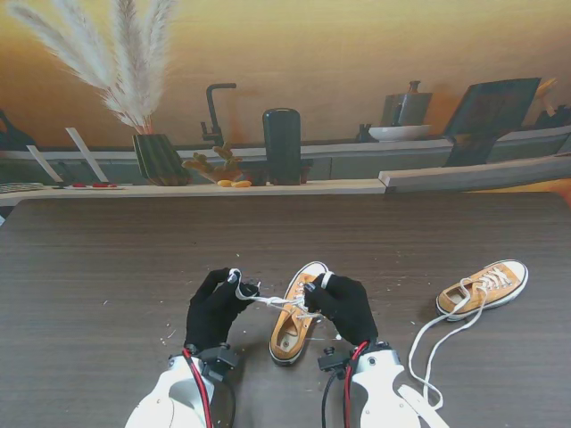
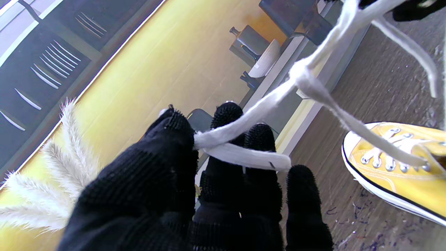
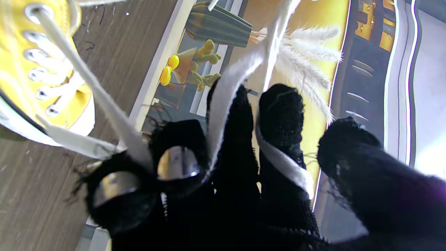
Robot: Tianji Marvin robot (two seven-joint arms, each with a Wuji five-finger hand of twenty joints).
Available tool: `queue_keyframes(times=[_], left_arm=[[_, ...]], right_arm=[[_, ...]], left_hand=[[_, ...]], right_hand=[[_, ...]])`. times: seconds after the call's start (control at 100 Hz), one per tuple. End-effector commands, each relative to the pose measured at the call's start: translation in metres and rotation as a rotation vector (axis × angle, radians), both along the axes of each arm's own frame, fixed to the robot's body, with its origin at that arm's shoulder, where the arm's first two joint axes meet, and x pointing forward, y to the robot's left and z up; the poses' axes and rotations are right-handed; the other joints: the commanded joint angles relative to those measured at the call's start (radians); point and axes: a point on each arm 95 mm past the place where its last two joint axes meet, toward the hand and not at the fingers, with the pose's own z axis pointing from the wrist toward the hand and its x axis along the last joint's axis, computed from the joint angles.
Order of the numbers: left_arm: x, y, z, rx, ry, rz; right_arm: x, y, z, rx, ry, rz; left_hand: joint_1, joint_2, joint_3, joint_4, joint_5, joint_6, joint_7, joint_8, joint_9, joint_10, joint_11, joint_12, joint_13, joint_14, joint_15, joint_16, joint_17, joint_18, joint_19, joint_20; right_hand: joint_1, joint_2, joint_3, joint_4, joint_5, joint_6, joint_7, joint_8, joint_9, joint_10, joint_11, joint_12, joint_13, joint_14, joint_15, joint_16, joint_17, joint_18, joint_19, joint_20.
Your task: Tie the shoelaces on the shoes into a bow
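Two yellow shoes lie on the dark worktop (image 1: 107, 267): the near shoe (image 1: 294, 323) between both hands, the other shoe (image 1: 486, 287) well apart on the right with loose laces. The left robot hand (image 1: 214, 308) and the right robot hand (image 1: 343, 305) are each clamped on the white shoelace (image 1: 272, 302), which is stretched between them above the near shoe, with a knot (image 2: 300, 75) in the middle.

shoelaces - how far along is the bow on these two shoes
Done: the laces of the near shoe are crossed into a first knot, raised between the hands. In hand: the left hand and right hand each hold a lace end, stretched taut between them; the lace lies across the left fingers. Left: no bow loops are visible, and the far shoe on the right lies with loose laces trailing on the table.
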Motion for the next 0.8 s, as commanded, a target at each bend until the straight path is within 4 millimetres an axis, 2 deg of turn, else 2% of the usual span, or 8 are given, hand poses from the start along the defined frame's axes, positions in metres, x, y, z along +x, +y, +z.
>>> queue_keyframes(times=[0.0,0.16,0.29,0.33,0.41,0.5,0.64,0.79], left_arm=[[-0.002,0.002,0.003,0.002,-0.016,-0.006],[-0.005,0.008,0.001,0.019,-0.014,-0.002],[-0.006,0.012,-0.002,0.029,-0.007,-0.001],[-0.007,0.013,-0.003,0.030,-0.005,-0.001],[-0.008,0.014,-0.004,0.032,-0.003,-0.001],[-0.008,0.015,-0.005,0.033,-0.002,0.000],[-0.009,0.016,-0.006,0.037,0.001,0.000],[-0.010,0.020,-0.009,0.045,0.012,0.005]], right_arm=[[0.001,0.000,0.001,0.008,-0.002,0.001],[0.001,-0.003,0.001,-0.009,-0.030,-0.039],[0.000,-0.005,0.001,-0.001,-0.043,-0.070],[0.000,-0.005,0.001,0.001,-0.045,-0.078],[-0.001,-0.006,0.000,0.003,-0.043,-0.087],[-0.001,-0.006,-0.001,0.009,-0.036,-0.087],[-0.001,-0.005,-0.002,0.022,-0.030,-0.088],[-0.002,-0.006,-0.003,0.032,-0.031,-0.114]], left_hand=[[0.001,-0.015,-0.025,-0.007,0.030,-0.019,-0.011,-0.021,0.042,0.004,0.025,-0.010,0.025,-0.016,0.016,-0.001,-0.004,-0.023,0.012,-0.010],[0.001,-0.015,-0.024,-0.006,0.031,-0.018,-0.012,-0.021,0.043,0.004,0.027,-0.011,0.026,-0.016,0.018,0.000,-0.004,-0.022,0.012,-0.010],[0.000,-0.015,-0.024,-0.007,0.031,-0.016,-0.012,-0.022,0.043,0.004,0.027,-0.012,0.026,-0.015,0.018,0.000,-0.006,-0.023,0.011,-0.010],[0.000,-0.015,-0.024,-0.007,0.032,-0.016,-0.012,-0.022,0.043,0.004,0.028,-0.013,0.025,-0.015,0.019,0.000,-0.005,-0.023,0.011,-0.010],[0.001,-0.014,-0.025,-0.007,0.033,-0.015,-0.013,-0.022,0.043,0.005,0.028,-0.013,0.025,-0.014,0.019,0.000,-0.006,-0.022,0.010,-0.010],[0.000,-0.014,-0.026,-0.007,0.033,-0.015,-0.013,-0.022,0.043,0.005,0.029,-0.014,0.025,-0.014,0.020,0.000,-0.006,-0.022,0.010,-0.010],[0.002,-0.014,-0.026,-0.006,0.032,-0.013,-0.013,-0.023,0.043,0.006,0.030,-0.015,0.025,-0.015,0.020,0.000,-0.006,-0.023,0.010,-0.010],[0.003,-0.016,-0.026,-0.006,0.033,-0.012,-0.014,-0.023,0.043,0.007,0.031,-0.016,0.025,-0.015,0.020,0.000,-0.005,-0.023,0.011,-0.009]], right_hand=[[0.011,-0.047,0.045,0.014,0.030,0.004,0.035,0.005,0.065,-0.028,0.024,0.015,0.020,-0.043,0.039,-0.033,0.041,-0.024,0.019,-0.025],[0.025,-0.132,0.074,-0.005,0.057,0.000,0.023,-0.051,0.100,-0.025,-0.017,-0.002,0.018,-0.141,0.132,0.077,0.120,-0.080,0.094,-0.065],[0.040,-0.159,0.073,-0.011,0.068,-0.006,0.008,-0.111,0.112,-0.031,-0.073,-0.043,0.021,-0.116,0.091,0.074,0.115,-0.065,0.071,-0.074],[0.040,-0.156,0.066,-0.011,0.066,-0.015,0.007,-0.124,0.112,-0.040,-0.085,-0.062,0.017,-0.046,-0.007,0.004,0.092,-0.016,-0.020,-0.118],[0.037,-0.155,0.061,-0.017,0.052,-0.039,0.012,-0.167,0.114,-0.068,-0.123,-0.120,0.008,0.118,-0.311,-0.406,-0.054,0.042,-0.231,-0.278],[0.033,-0.151,0.060,-0.020,0.046,-0.051,0.013,-0.183,0.114,-0.077,-0.140,-0.146,-0.005,0.189,-0.611,-0.747,-0.221,0.057,-0.404,-0.404],[0.038,-0.156,0.059,-0.031,0.021,-0.082,0.030,-0.234,0.117,-0.099,-0.208,-0.196,-0.030,0.198,-0.848,-0.942,-0.397,0.032,-0.515,-0.457],[0.049,-0.166,0.066,-0.038,0.008,-0.090,0.060,-0.285,0.117,-0.103,-0.231,-0.235,-0.021,0.173,-0.879,-1.070,-0.416,0.011,-0.512,-0.460]])
